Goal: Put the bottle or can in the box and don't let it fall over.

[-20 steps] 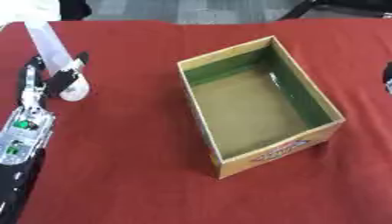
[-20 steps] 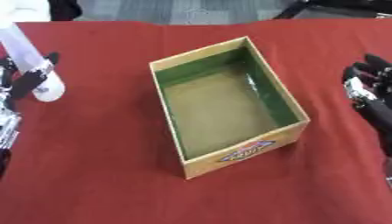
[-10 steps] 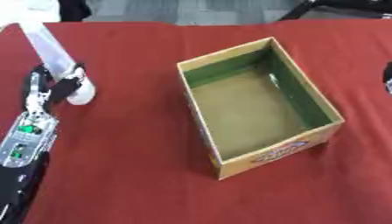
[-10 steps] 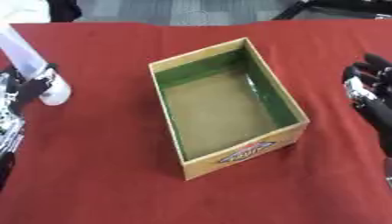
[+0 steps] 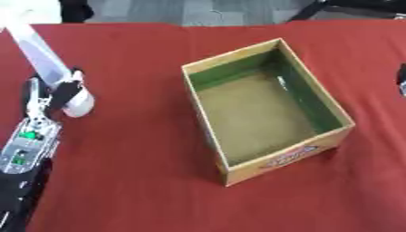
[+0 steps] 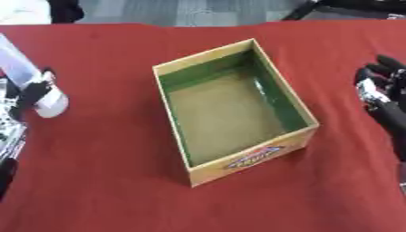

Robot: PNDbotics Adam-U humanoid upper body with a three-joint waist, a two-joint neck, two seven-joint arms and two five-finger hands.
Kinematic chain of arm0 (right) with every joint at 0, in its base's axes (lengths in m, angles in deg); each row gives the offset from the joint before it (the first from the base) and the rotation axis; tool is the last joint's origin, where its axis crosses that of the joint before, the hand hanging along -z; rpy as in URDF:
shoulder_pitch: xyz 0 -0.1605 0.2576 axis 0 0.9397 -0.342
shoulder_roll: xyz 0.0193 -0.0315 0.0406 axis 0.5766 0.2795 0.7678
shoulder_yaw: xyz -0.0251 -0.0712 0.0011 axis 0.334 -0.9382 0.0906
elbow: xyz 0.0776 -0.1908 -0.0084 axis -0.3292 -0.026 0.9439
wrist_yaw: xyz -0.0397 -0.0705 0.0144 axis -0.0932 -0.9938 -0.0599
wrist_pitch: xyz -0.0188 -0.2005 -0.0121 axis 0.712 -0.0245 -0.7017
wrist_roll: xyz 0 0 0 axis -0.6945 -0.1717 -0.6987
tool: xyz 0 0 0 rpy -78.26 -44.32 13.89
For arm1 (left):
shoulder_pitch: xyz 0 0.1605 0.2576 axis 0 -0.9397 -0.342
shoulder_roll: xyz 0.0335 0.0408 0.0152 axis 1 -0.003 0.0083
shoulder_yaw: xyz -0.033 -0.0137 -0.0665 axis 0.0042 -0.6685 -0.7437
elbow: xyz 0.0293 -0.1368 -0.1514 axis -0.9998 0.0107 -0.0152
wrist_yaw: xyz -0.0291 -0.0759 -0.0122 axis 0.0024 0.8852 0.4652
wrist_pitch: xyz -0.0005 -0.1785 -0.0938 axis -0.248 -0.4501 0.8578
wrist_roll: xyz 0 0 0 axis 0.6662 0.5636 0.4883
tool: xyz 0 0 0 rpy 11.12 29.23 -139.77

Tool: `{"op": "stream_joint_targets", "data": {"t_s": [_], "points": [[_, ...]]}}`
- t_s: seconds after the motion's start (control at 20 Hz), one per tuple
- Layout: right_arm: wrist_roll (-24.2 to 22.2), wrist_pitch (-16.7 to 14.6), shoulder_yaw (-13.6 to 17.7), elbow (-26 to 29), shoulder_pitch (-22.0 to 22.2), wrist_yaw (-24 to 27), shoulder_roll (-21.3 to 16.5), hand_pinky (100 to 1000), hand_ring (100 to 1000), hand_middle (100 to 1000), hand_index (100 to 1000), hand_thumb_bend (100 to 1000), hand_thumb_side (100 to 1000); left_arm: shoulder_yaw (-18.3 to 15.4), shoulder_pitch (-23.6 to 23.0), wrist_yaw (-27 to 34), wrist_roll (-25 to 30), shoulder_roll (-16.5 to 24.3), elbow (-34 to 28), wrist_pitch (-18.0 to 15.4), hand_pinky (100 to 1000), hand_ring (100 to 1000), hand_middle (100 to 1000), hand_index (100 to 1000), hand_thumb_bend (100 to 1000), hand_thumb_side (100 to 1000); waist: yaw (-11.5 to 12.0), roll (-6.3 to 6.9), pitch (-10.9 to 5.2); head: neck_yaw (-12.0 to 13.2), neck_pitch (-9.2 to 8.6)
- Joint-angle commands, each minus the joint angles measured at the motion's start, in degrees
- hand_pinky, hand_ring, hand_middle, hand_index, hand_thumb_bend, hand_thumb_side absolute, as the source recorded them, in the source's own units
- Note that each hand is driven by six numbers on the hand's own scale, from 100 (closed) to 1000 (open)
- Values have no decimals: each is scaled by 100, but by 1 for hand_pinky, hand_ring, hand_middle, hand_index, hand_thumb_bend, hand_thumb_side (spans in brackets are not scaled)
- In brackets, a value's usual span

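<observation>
A tall clear bottle (image 5: 44,54) with a white end (image 5: 79,103) leans at the table's left side, its upper end tipped away to the far left. My left hand (image 5: 36,106) is shut on its lower part, a dark thumb (image 5: 67,90) on the right side and fingers on the left. The open cardboard box (image 5: 289,156), green inside with a printed label on its front wall, stands empty in the middle, well to the right of the bottle. My right hand (image 6: 380,93) rests open at the right edge, fingers up, apart from the box.
A red cloth (image 5: 135,172) covers the table. A wide strip of it lies between the bottle and the box's left wall. Grey floor (image 5: 158,11) shows beyond the far edge.
My left hand has barely moved, but the bottle's white end has shifted slightly nearer to me. The box and my right hand have stayed put.
</observation>
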Motion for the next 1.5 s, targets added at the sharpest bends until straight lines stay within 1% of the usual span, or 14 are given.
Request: {"op": "stream_joint_targets", "data": {"t_s": [0.05,0.1,0.2,0.25,0.35,0.55,0.8,1.1,1.3,1.5], "points": [[-20,-4,40,80,-61,-38,-84,916,901,845,931,156,461,-12,101,-56,-175,107,-51,-79,630,697,358,349,100,336,-1,-5,-94,-24,-28],[-21,-4,41,80,-62,-39,-84,916,901,845,931,156,461,-8,101,-111,-202,114,-66,-106,630,696,355,346,100,338,-1,-4,-95,-30,-23],[-23,-3,41,79,-63,-40,-84,917,901,845,931,154,463,-9,105,-229,-241,126,-96,-148,627,689,313,303,100,359,0,-3,-96,-38,-14],[-23,-3,41,79,-64,-40,-83,917,901,845,931,152,465,-12,108,-290,-261,130,-107,-162,624,682,268,259,100,371,1,-2,-98,-41,-10],[-23,-3,42,79,-68,-35,-82,918,901,845,931,150,469,-19,114,-393,-300,136,-119,-175,620,670,204,200,100,391,2,-2,-103,-46,-6],[-25,-2,39,77,-70,-33,-84,918,901,845,932,149,471,-5,138,-573,-323,155,-207,-200,623,655,139,160,100,406,8,4,-117,-52,19],[-26,-3,36,76,-75,-30,-86,920,901,846,932,148,472,52,222,-752,-190,173,-493,-175,622,646,124,150,100,410,10,18,-142,-91,58],[-25,-8,35,72,-71,-23,-87,921,902,846,932,146,472,242,454,-807,148,86,-1213,-51,635,655,125,150,100,417,8,38,-179,-171,94],[-33,-7,23,67,-72,-20,-87,921,902,846,932,146,471,441,668,-775,397,-86,-1677,31,645,664,129,153,100,415,5,51,-208,-231,102],[-42,-6,15,67,-83,-16,-80,922,903,847,933,146,467,697,889,-821,672,-365,-1939,120,650,662,129,153,100,415,-15,60,-238,-300,109]]}}
